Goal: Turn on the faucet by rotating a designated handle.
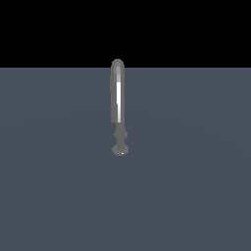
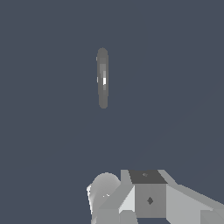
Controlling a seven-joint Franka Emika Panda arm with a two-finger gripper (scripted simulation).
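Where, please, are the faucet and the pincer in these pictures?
faucet [image 1: 117,98]: exterior view, on the tall upper body beside its white sheen stripe.
faucet [image 2: 103,78]: wrist view, on the middle of the slim grey shape.
pincer [image 2: 148,197]: wrist view, on its grey housing; a fingertip is visible.

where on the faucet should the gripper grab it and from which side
Probably the long upper body of the faucet: it is the widest, straightest part, standing upright above a narrow knobbed stem and small round foot. The wrist view shows it as a slim elongated shape seen from above, so fingers closing across its narrow width look feasible. Which part is the turning handle cannot be told, nor the gripper's jaw state.
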